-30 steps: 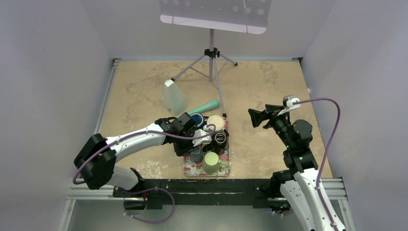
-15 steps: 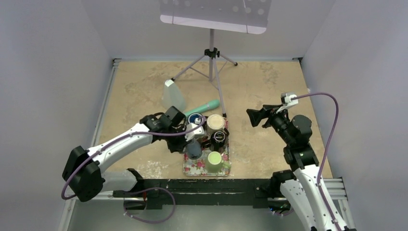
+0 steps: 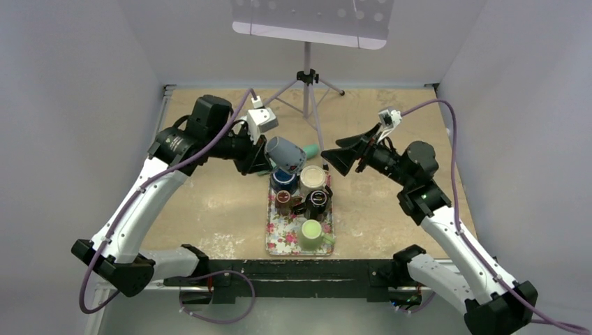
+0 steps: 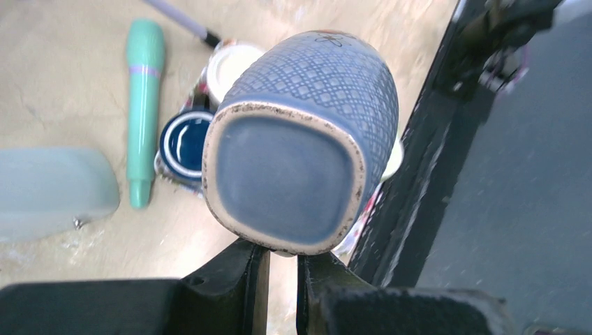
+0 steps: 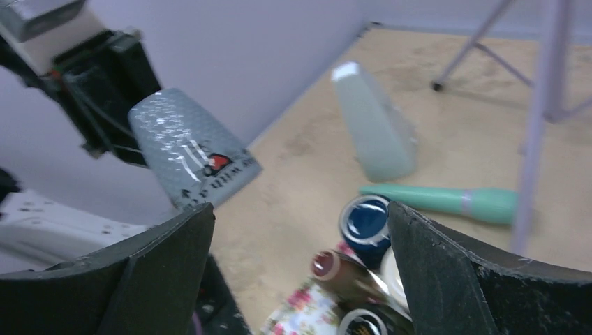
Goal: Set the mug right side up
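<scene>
The blue-grey textured mug (image 3: 285, 155) hangs in the air above the far end of the floral tray (image 3: 279, 241). It is tilted, base toward my left wrist camera (image 4: 286, 178), mouth pointing down and away. My left gripper (image 3: 260, 155) is shut on it at its lower edge, jaws nearly together (image 4: 283, 251). My right gripper (image 3: 336, 158) is wide open and empty, a little to the right of the mug and facing it. The mug shows at upper left in the right wrist view (image 5: 192, 164), above and left of the open fingers (image 5: 300, 230).
On the tray stand a green mug (image 3: 309, 234), a black mug (image 3: 319, 200), a brown cup (image 3: 284, 199), a dark blue cup (image 3: 283, 176) and a cream cup (image 3: 313, 178). A teal microphone (image 4: 143, 105) and a translucent bottle (image 5: 373, 125) lie behind. A tripod stand (image 3: 306, 84) is at the back.
My left gripper has lifted the blue-grey mug off the tray, up and toward the back, tilting it. My right gripper has swung left and up toward the mug.
</scene>
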`<action>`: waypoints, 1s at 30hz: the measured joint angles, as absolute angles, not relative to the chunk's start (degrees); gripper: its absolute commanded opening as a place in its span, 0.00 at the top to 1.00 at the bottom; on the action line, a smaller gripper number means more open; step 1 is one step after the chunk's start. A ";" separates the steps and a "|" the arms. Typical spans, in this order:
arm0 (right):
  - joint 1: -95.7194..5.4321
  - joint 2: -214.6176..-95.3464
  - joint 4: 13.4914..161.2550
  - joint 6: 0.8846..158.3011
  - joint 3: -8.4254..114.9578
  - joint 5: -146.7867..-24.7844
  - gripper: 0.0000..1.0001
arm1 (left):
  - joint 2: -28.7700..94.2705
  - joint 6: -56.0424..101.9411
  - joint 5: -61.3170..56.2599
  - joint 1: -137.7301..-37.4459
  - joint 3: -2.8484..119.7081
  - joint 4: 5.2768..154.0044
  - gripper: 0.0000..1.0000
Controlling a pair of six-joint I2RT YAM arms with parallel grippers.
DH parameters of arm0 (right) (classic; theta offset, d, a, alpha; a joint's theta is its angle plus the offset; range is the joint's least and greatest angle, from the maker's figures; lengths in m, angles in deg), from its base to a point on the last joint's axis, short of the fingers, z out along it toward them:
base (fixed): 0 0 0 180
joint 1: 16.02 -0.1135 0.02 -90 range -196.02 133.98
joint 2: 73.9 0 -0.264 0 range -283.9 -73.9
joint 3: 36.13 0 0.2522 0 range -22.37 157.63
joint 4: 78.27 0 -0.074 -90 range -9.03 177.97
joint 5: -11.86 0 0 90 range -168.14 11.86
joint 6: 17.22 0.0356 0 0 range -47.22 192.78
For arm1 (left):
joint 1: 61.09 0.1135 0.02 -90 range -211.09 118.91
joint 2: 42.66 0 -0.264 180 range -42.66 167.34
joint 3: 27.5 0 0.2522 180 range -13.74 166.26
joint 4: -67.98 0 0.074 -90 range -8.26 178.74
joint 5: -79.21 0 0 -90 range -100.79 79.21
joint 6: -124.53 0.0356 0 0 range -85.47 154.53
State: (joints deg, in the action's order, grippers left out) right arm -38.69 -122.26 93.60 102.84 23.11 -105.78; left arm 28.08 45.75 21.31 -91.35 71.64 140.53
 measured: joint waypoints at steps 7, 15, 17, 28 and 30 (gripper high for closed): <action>-44.66 -126.48 110.89 115.91 20.37 -109.67 0.15 | 31.08 35.98 26.51 -91.20 74.66 137.05 1.00; -47.24 -132.40 115.43 121.40 21.27 -112.08 0.24 | 33.85 30.21 28.04 -90.48 74.88 135.79 1.00; -48.16 -132.31 116.44 122.99 21.27 -113.69 0.27 | 34.18 29.58 28.59 -90.72 74.95 134.02 1.00; -49.01 -135.59 127.39 132.39 21.31 -114.50 0.98 | 34.44 27.57 31.62 -91.37 74.88 127.02 1.00; -49.01 -135.64 126.80 131.54 21.82 -113.61 1.00 | 34.40 27.31 31.84 -91.48 74.79 126.85 0.98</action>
